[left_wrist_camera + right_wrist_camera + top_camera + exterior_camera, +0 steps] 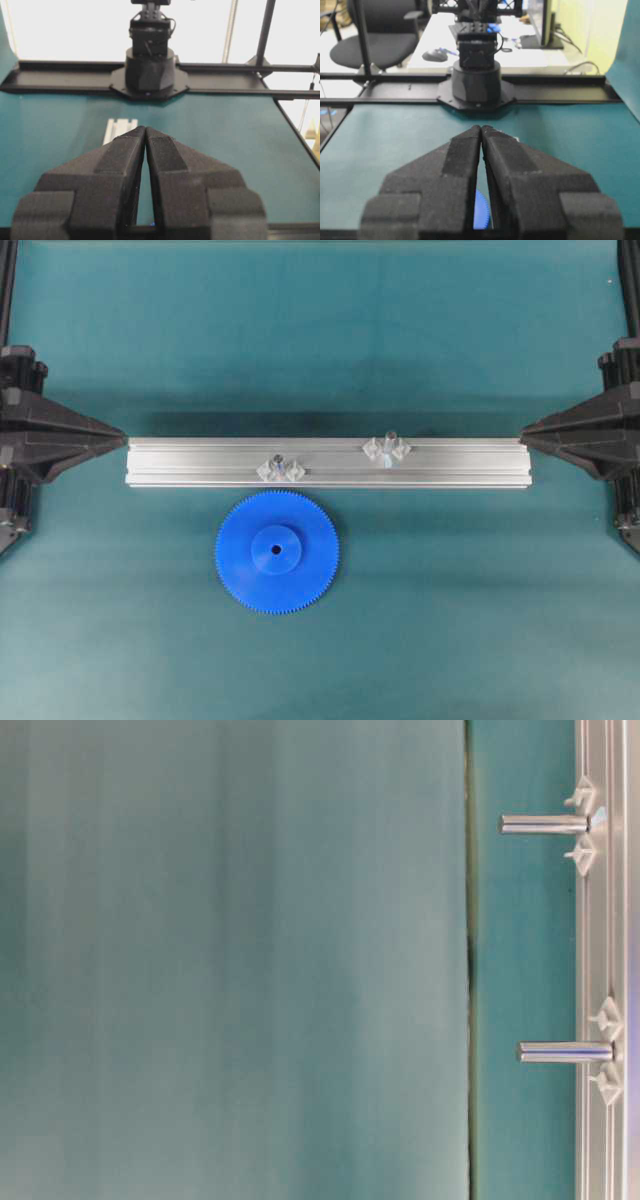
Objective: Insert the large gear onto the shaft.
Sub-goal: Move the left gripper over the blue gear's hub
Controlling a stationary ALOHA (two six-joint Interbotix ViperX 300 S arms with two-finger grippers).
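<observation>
— Where are your grippers right now?

— My left gripper (122, 438) sits at the left edge of the teal table (320, 340), its black tip just off the left end of the long silver aluminium rail (460, 462). My right gripper (524, 436) mirrors it at the rail's right end. Both point inward toward each other. In my wrist views the fingertips meet on each one, jaws closed with nothing between them.

— And the gear?

— The big bright-blue plastic gear (277, 552), fine teeth all round, lies flat on the table just in front of the rail, left of centre. Its raised hub and small centre hole face up. It is near the rail but apart from it, and neither gripper touches it.

— The shaft?

— Two thin silver pins stand upright on the rail, each flanked by small clear faceted pieces. One pin (279, 461) is directly behind the gear; the other pin (390, 439) is further right. From overhead they are small, so I cannot tell which one is meant. Both are bare.

— Anything in the right wrist view?

— A sliver of blue below my closed fingers, probably the gear's rim.
</observation>
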